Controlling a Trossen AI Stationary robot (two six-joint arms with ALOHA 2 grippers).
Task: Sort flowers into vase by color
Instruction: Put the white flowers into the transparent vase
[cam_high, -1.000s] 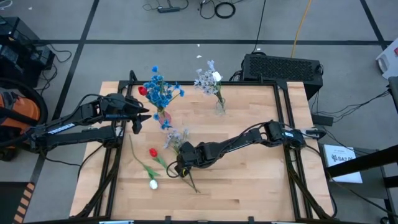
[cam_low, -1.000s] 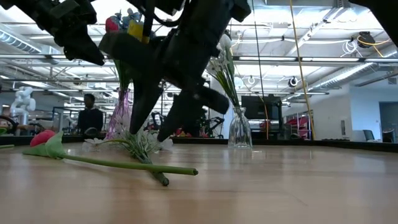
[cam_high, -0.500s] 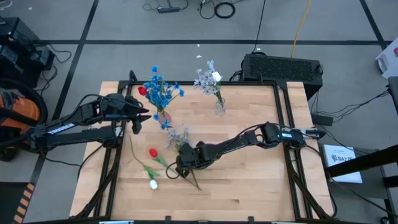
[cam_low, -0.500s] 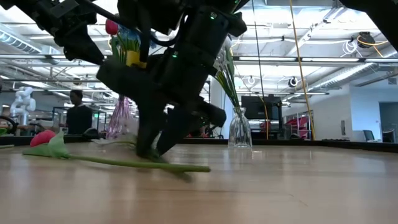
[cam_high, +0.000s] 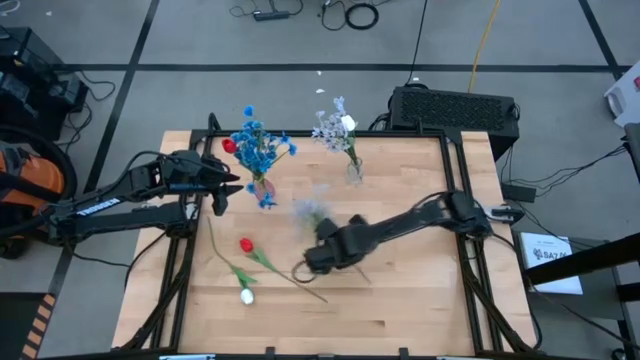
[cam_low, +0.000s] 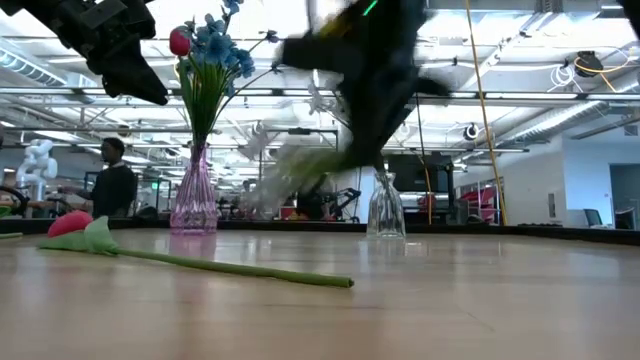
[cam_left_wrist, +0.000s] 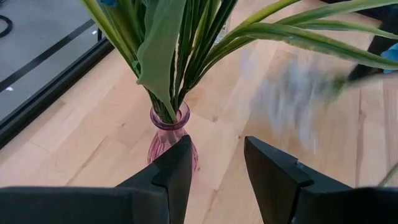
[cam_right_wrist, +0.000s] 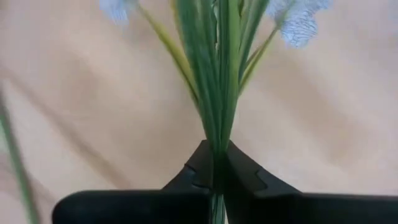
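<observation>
item: sorting run, carry step in hand.

right tool (cam_high: 322, 255): pinching a pale lavender-white spray (cam_high: 310, 208) by its green stems; in the right wrist view the two fingers (cam_right_wrist: 202, 168) are pressing together on the stem bundle (cam_right_wrist: 217, 93). the spray is hanging clear of the counter (cam_high: 420, 300), roughly mid-counter, its head blurring as it is being moved.

left tool (cam_left_wrist: 214, 168): fingers standing spread, holding nothing, hovering just beside the pink vase (cam_high: 262, 187) at the counter's left rear.

pink vase: holding the bright blue clusters (cam_high: 258, 145) with one red bud (cam_high: 229, 146) among them.

clear vase (cam_high: 354, 170): at the counter's rear middle, holding pale sprays (cam_high: 333, 128) of the same colour as the one being carried.

lying loose on the counter: a red tulip (cam_high: 246, 244) and a white tulip (cam_high: 247, 296), front left, long stems trailing.

judgement: the carried spray is probably heading for the clear vase. the next move is calling for tipping the stems downward, lining the cut ends over the narrow mouth, and lowering among the stems already there without knocking the light glass. the two tulips are remaining to be sorted.
</observation>
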